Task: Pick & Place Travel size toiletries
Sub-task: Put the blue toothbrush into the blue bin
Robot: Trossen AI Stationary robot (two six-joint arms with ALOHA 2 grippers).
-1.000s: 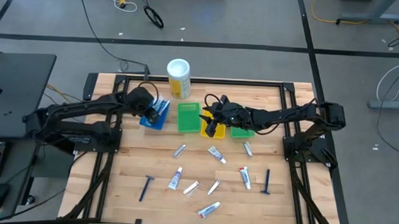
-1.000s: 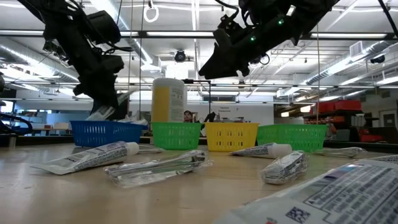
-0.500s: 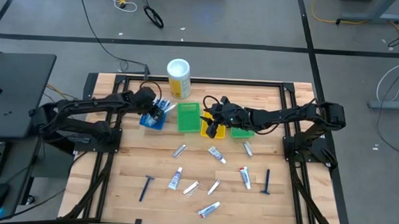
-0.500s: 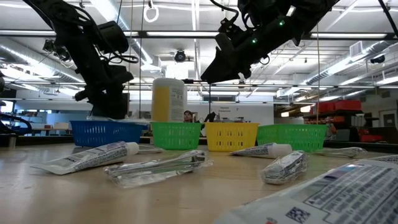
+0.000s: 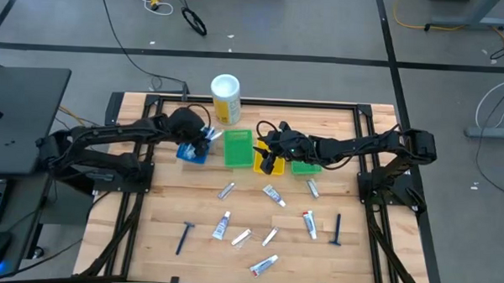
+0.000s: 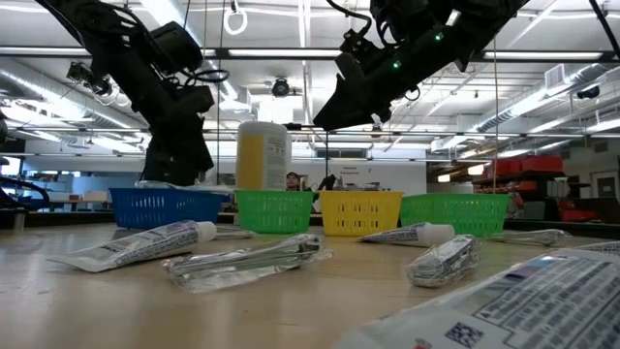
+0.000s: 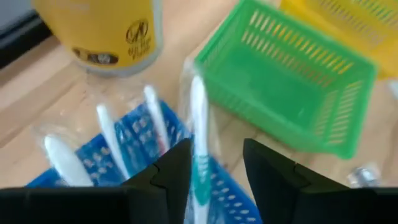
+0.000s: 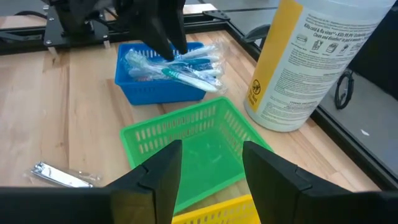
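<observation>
Several wrapped white-and-teal toothbrushes [image 8: 180, 62] lie across the blue bin [image 5: 193, 148], their ends sticking out over its rim. My left gripper [image 7: 217, 168] is open, low over that bin; its fingers stand on either side of one wrapped toothbrush [image 7: 198, 121]. My right gripper [image 8: 211, 168] is open and holds nothing; it hangs above the yellow bin [image 5: 266, 161]. Loose on the near half of the table lie toothpaste tubes [image 5: 274, 194], two silver tubes [image 5: 226, 190] and two dark blue razors [image 5: 337, 230] [image 5: 185, 237].
A tall white-and-yellow canister [image 5: 226, 99] stands at the far edge behind the bins. Two green bins [image 5: 237, 148] [image 5: 306, 166] flank the yellow one. In the low view, tubes [image 6: 145, 242] and a wrapped item [image 6: 247, 260] lie close to the near edge.
My left gripper has moved a little toward the table's right, from the blue bin's left part toward its right rim. The white thing seen at its fingertips a second ago still shows there. The right arm has kept still.
</observation>
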